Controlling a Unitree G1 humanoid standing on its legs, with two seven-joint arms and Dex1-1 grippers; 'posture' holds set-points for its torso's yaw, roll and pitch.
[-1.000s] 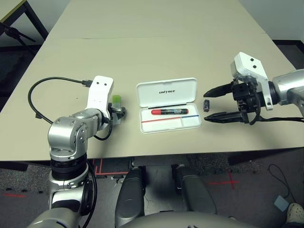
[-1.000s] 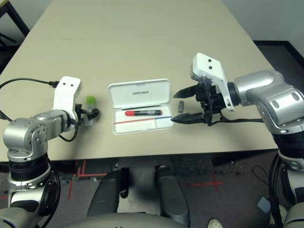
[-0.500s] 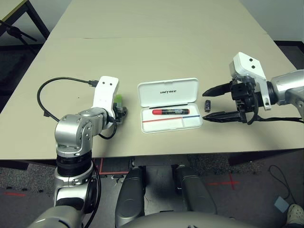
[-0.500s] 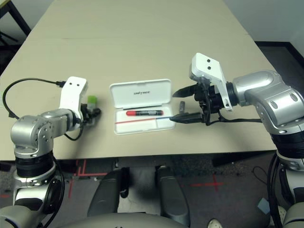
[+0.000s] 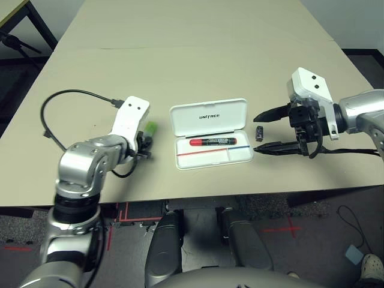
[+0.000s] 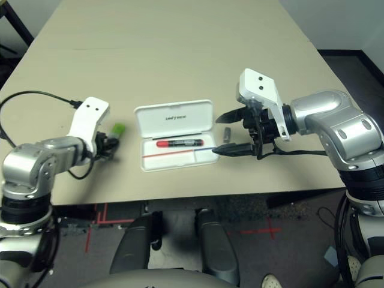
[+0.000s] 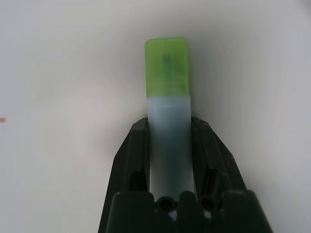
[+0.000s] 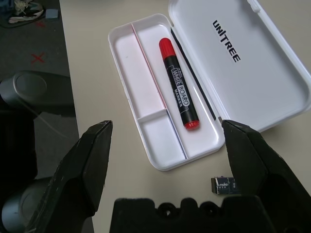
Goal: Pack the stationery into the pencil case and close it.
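Observation:
The white pencil case (image 5: pixel 204 157) lies open at the table's middle, lid (image 5: pixel 209 115) folded back with "UNITREE" on it. A red marker (image 5: pixel 211 141) lies in the tray's long compartment and shows again as the marker (image 8: pixel 178 85) in the right wrist view. Left of the case, my left gripper (image 7: pixel 169 131) is shut on the pale bar with a green end (image 7: pixel 167 73), the green end (image 5: pixel 151 127) sticking out past the fingers. My right gripper (image 5: pixel 255 134) stands open just right of the case, the tiny dark piece (image 5: pixel 260 132) on the table between its fingers.
A black cable (image 5: pixel 60 99) loops over the table from my left wrist. The front table edge (image 5: pixel 240 193) runs close below the case. The far half of the table is bare beyond a seam (image 5: pixel 180 48).
My left gripper's fingers have closed on the pale bar, and the left forearm and its cable have shifted. The right gripper has stayed open and edged slightly toward the case.

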